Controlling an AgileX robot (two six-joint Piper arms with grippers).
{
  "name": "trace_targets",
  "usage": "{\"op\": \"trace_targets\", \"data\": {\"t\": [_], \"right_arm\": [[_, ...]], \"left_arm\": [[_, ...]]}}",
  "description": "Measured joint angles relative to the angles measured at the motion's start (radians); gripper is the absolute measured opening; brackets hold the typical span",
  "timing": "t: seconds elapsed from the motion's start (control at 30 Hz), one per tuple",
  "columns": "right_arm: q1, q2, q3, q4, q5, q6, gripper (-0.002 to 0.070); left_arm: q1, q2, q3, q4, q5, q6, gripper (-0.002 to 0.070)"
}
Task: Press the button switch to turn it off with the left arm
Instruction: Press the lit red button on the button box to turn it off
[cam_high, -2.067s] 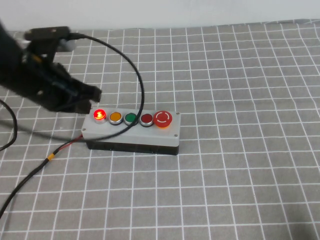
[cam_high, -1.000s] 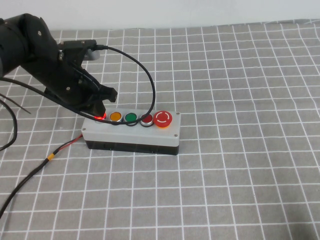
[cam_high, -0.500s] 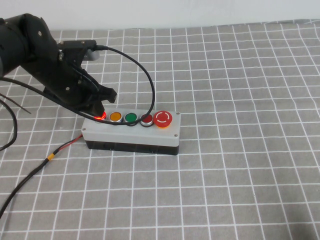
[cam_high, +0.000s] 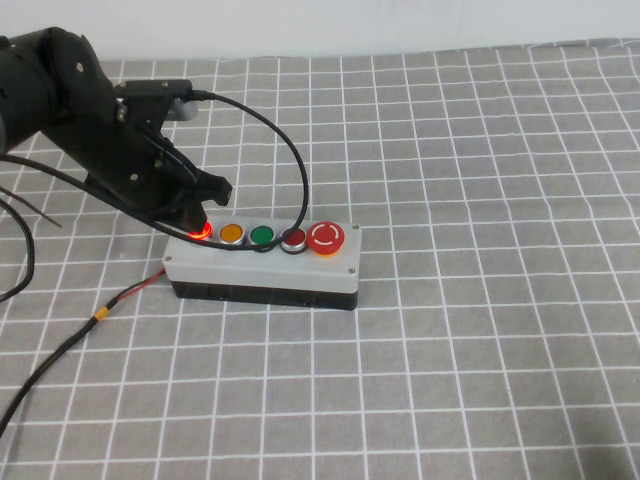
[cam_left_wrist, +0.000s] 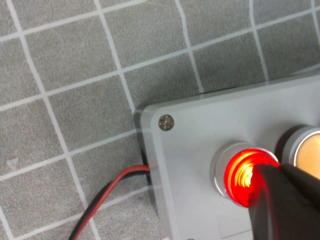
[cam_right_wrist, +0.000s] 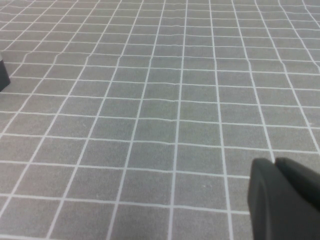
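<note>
A: Start at the near edge. What's there?

B: Grey tabletop (cam_high: 450, 380) with a white grid. On the robot's left a black cable (cam_high: 45, 370) with a yellow band (cam_high: 99, 315) runs up toward the switch box (cam_high: 262, 272). Red and black leads (cam_left_wrist: 107, 192) enter the box at its left end.

A: Where does the box sit?

B: Left of centre, lying flat, long side across the high view. Grey top, black base. There are five buttons in one row. From the robot's left: red button (cam_high: 204, 231), orange button (cam_high: 232, 234), green button (cam_high: 261, 236), dark red button (cam_high: 293, 238), and a large mushroom-head red button (cam_high: 326, 238).

A: State of the red button?

B: Lit, glowing bright in both the high and left wrist views.

A: And the left gripper?

B: The left gripper (cam_high: 197, 216) is on that button. It is closed, the fingers together as one dark tip. The tip touches the cap and covers part of it. Just behind, the left arm (cam_high: 70, 110) slants down from the far left. A looping cable (cam_high: 275, 140) arcs from the wrist and drops onto the box top by the dark red button.

A: Right gripper?

B: Not in the high view. Its own wrist view shows the right gripper (cam_right_wrist: 276, 200) closed, with only a thin seam between the fingers, over bare gridded tabletop. Can't tell whether it touches the cloth.
</note>
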Motion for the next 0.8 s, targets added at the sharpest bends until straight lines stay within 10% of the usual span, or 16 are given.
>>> {"op": "trace_targets", "data": {"t": [0.8], "right_arm": [[0.000, 0.000, 0.000, 0.002, 0.000, 0.000, -0.0017]], "left_arm": [[0.000, -0.003, -0.009, 0.000, -0.018, 0.029, -0.0003]]}}
